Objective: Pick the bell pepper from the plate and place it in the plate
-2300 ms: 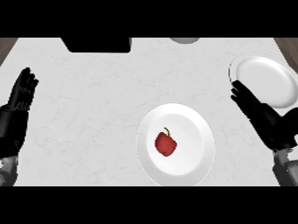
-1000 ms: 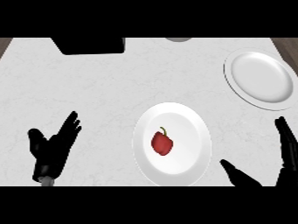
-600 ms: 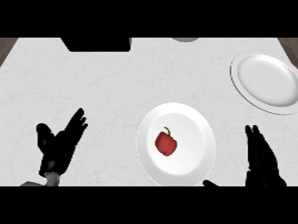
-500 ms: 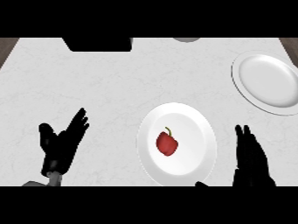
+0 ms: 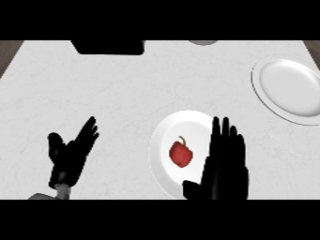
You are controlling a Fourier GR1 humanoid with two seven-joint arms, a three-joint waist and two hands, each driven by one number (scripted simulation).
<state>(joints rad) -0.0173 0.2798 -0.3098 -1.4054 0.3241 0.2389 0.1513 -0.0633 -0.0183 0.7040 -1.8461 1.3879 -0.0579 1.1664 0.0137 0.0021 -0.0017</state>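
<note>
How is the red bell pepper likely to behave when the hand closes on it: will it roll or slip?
The bell pepper lies on its side on the near plate, so it may roll. Its smooth, rounded skin could slip between fingers. The open right hand beside it looks far bigger, so it is probably light.

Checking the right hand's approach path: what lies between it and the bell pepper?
In the head view, only bare white plate surface lies between the right hand and the bell pepper. The hand is open over the plate's right part, beside the pepper.
</note>
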